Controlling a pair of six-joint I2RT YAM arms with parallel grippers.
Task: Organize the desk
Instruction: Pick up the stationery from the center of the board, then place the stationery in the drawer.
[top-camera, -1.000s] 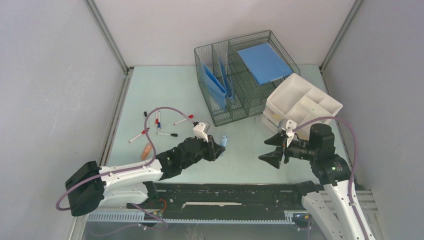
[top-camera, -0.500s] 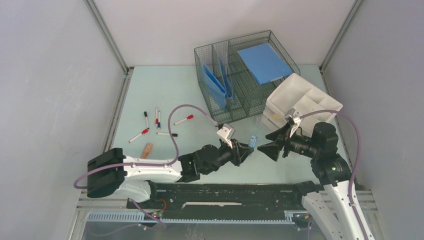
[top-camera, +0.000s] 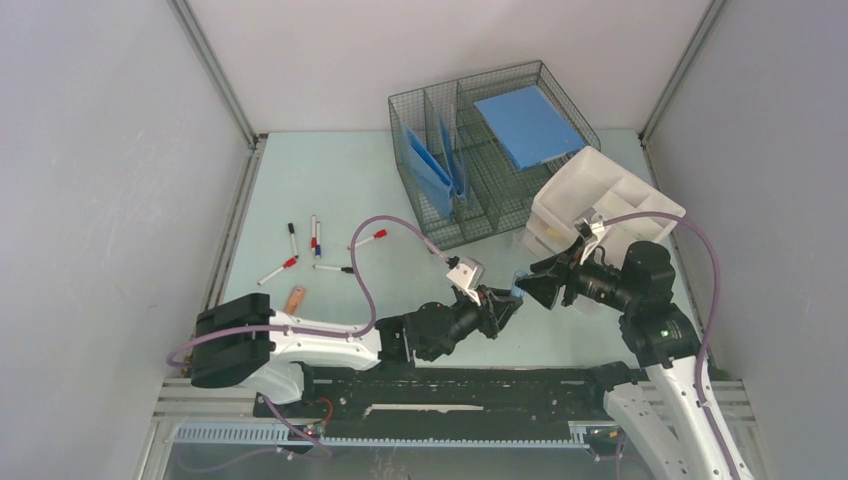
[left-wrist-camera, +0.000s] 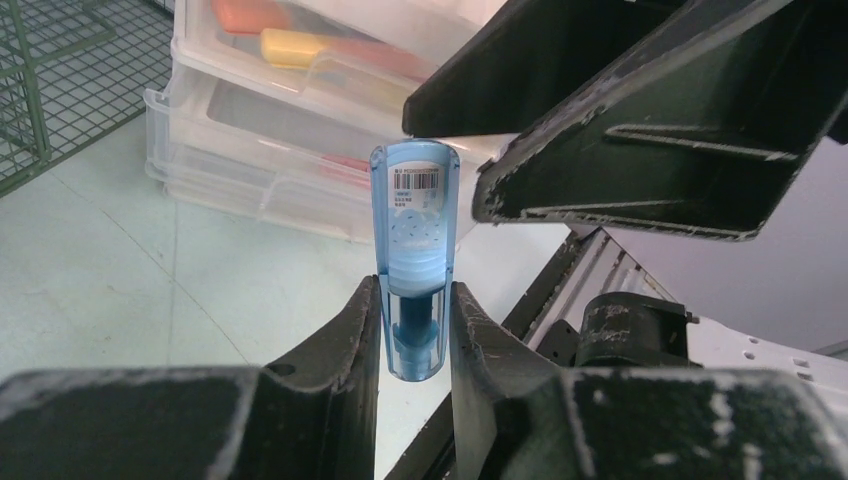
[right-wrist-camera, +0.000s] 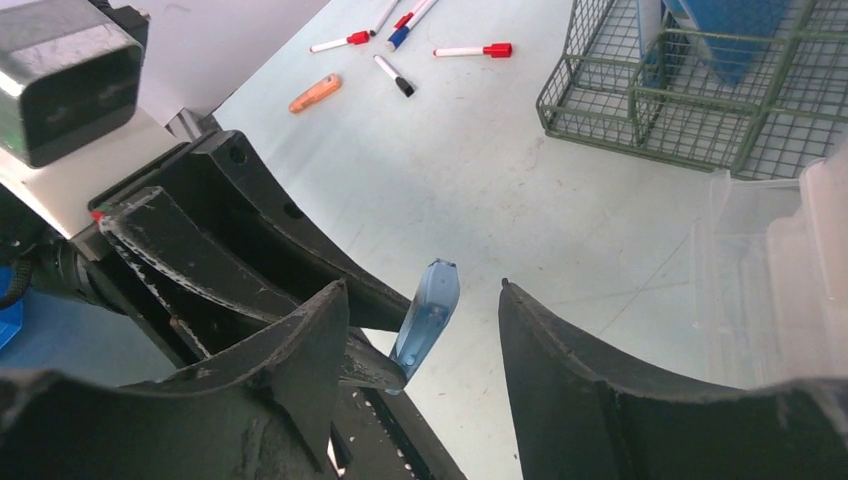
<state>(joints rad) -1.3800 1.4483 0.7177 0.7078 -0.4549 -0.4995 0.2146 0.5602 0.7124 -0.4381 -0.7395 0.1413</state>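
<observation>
The pale mint desk (top-camera: 340, 180) holds scattered stationery. My left gripper (top-camera: 505, 303) is shut on a small translucent blue case (top-camera: 517, 290) with a barcode label. It holds the case by its lower end above the desk, right of centre. In the left wrist view the case (left-wrist-camera: 414, 220) stands up between my fingers (left-wrist-camera: 350, 330). My right gripper (top-camera: 535, 288) is open, and its jaws stand on either side of the case's free end without touching it. In the right wrist view the case (right-wrist-camera: 428, 310) tilts between the spread fingertips (right-wrist-camera: 330, 310).
A wire mesh basket (top-camera: 480, 150) with blue folders stands at the back. A white compartment tray on clear drawers (top-camera: 600, 200) stands at the right. Several markers (top-camera: 315, 240) and an orange item (top-camera: 294, 299) lie at the left. A black rail (top-camera: 450, 385) runs along the near edge.
My left arm has carried the blue case to the right, up to the right gripper. The right gripper has shifted slightly up and now brackets the case's tip.
</observation>
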